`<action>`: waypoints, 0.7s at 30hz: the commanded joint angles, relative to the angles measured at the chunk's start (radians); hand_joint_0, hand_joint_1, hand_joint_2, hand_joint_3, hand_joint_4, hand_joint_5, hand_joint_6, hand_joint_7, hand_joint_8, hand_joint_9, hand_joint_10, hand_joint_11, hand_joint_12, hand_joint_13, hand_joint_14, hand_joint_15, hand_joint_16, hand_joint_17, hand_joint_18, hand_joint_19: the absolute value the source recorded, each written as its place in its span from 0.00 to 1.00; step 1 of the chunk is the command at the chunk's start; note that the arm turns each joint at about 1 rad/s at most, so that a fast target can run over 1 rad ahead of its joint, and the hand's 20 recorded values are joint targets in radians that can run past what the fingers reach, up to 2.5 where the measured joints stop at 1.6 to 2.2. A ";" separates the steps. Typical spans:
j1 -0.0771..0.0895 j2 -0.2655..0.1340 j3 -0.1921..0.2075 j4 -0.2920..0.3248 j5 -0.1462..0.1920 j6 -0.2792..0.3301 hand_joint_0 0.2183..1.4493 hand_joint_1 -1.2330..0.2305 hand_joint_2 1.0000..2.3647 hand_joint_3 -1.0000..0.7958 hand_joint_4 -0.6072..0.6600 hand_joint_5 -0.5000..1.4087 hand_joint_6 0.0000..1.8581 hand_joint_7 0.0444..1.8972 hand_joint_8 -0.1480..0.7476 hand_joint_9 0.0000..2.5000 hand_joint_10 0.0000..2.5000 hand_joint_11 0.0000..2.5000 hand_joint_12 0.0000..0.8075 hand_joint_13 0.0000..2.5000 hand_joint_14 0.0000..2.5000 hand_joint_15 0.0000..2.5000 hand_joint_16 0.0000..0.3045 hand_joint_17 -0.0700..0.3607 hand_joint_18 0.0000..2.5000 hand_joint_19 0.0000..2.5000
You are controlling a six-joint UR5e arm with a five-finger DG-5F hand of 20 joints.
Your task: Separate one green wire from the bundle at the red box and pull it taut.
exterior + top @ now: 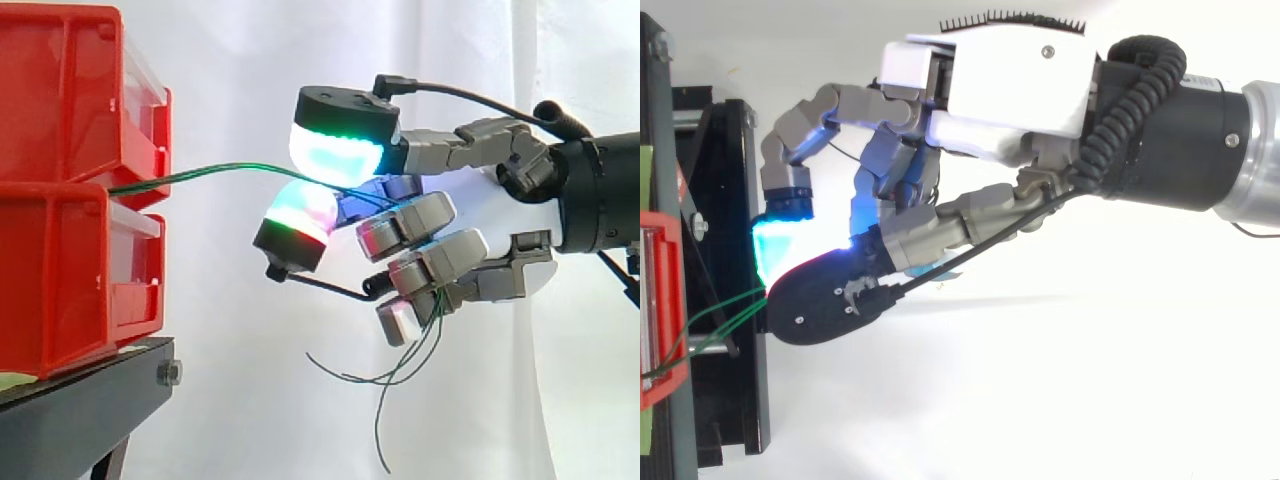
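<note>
**Green wire** (pixel 200 172): thin, dark green and glossy. In the side view it leaves the gap between the two stacked bins and crosses open air in a shallow upward bow, not a dead-straight line. It then passes between the hand's glowing fingertips (pixel 338 150). From above, two or so green strands (pixel 725 312) fan out from the bin's front towards the hand.

**Loose green strands** (pixel 400 365): several fine tails hang below the curled fingers. They loop and trail downward, clear of everything.

**Hand** (pixel 485 215): enters from the right, level with the seam between the bins and well apart from them. The fingers are curled. An upper pad glowing cyan-green and a lower pad glowing red and white close together on the green wire and pinch it.

**Upper red bin** (pixel 60 90): red plastic with a clear front panel, stacked directly on the bin below.

**Lower red bin** (pixel 60 280): the same make, resting on the stand.

**Black stand** (pixel 80 410): dark frame that carries both bins.

**White curtain** (pixel 230 60): plain backdrop behind everything.
</note>
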 commanded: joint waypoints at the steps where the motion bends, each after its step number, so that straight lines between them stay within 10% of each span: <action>1: 0.001 0.000 -0.001 0.000 0.003 -0.002 0.34 0.29 0.02 0.45 0.60 0.15 0.48 0.53 0.48 0.44 0.24 0.65 0.42 0.60 0.00 0.68 0.19 0.46 0.42 0.26; 21: 0.002 0.000 -0.002 -0.011 0.011 0.000 0.31 0.27 0.00 0.30 0.63 0.14 0.48 0.51 0.50 0.40 0.26 0.64 0.42 0.58 0.01 0.67 0.19 0.47 0.40 0.26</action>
